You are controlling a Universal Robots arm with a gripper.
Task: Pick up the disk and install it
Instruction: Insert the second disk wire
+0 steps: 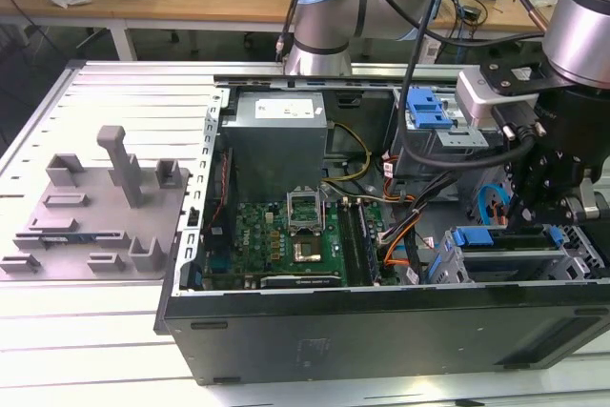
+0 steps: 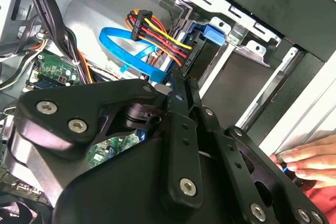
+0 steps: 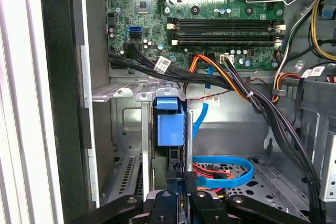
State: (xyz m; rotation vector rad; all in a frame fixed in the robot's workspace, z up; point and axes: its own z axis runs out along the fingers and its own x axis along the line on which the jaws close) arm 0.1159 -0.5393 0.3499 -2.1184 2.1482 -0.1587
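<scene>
Exterior view first: the claw (image 1: pixel 522 209) hangs at the end of the arm, low over the drive cage (image 1: pixel 572 254) at the exterior view's right end of the open computer case (image 1: pixel 381 331).

In both wrist views its two black fingers stand close together, and from where I stand they look clenched on the thin edge of the disk (image 3: pixel 170 127). The claw (image 3: pixel 182 179) is nipping it just behind the blue carrier.

The disk (image 2: pixel 202 51) stands on edge inside a slot of the metal cage, between the cage's upright walls, its blue tab facing the inside of the case. A bundle of red, yellow and orange power leads (image 2: pixel 157 30) and a flat blue data cable (image 3: pixel 231 177) lie just beside it. I cannot tell whether any plug is seated in the drive.

Beyond the cage lies the green motherboard (image 3: pixel 210 3). Well apart, outside the case on the exterior view's left, sits the grey fixture tray (image 1: pixel 86 207).

A person's hand (image 2: pixel 307 158) is off to the side, clear of the case, holding a small dark object.

By my reckoning the picking up is done and the disk is in its bay. Whether it is pushed fully home I cannot say, and the claw has not yet let go.
</scene>
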